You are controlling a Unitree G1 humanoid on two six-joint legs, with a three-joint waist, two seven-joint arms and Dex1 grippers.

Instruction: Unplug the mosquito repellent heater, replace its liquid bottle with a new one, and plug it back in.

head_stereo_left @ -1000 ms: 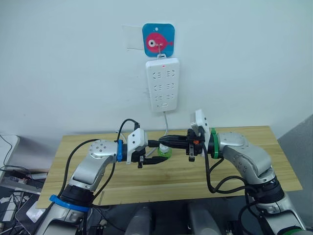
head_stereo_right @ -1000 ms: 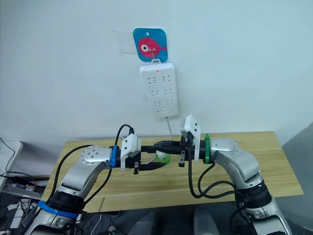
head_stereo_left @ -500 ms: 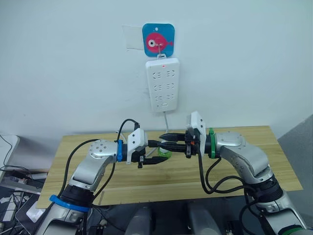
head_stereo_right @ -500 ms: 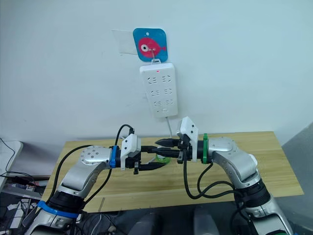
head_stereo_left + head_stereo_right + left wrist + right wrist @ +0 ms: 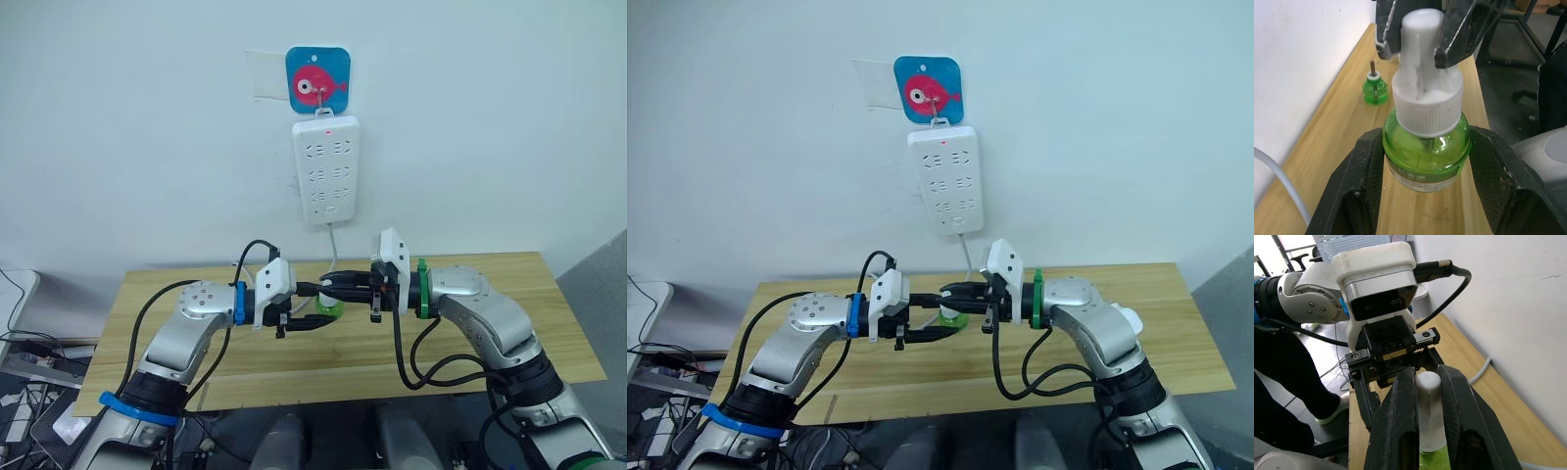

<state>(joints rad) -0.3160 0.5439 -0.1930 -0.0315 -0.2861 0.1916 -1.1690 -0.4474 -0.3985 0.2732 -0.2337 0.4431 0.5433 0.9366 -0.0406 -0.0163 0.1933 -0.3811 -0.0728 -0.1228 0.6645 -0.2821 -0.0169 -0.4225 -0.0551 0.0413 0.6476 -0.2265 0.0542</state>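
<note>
My left gripper (image 5: 315, 299) is shut on a green liquid bottle (image 5: 1425, 154) with a tall white cap (image 5: 1422, 36), held above the wooden table (image 5: 470, 343). My right gripper (image 5: 1427, 379) reaches in from the opposite side. Its two fingers (image 5: 1469, 27) press on either side of the cap's top. A second small green bottle (image 5: 1375, 88) with a bare wick stands on the table near the wall. A small white rounded shape (image 5: 1125, 318) peeks out behind my right forearm. Too little of it shows to tell whether it is the heater.
A white multi-socket power strip (image 5: 327, 168) hangs on the wall from a blue fish hook (image 5: 317, 82), with a red light lit at its top. Its white cable (image 5: 334, 245) drops behind the grippers to the table. The table's right end is partly hidden by my right arm.
My right gripper has barely moved but has opened slightly, and its fingers sit on the bottle's white cap. The left arm and bottle have stayed put.
</note>
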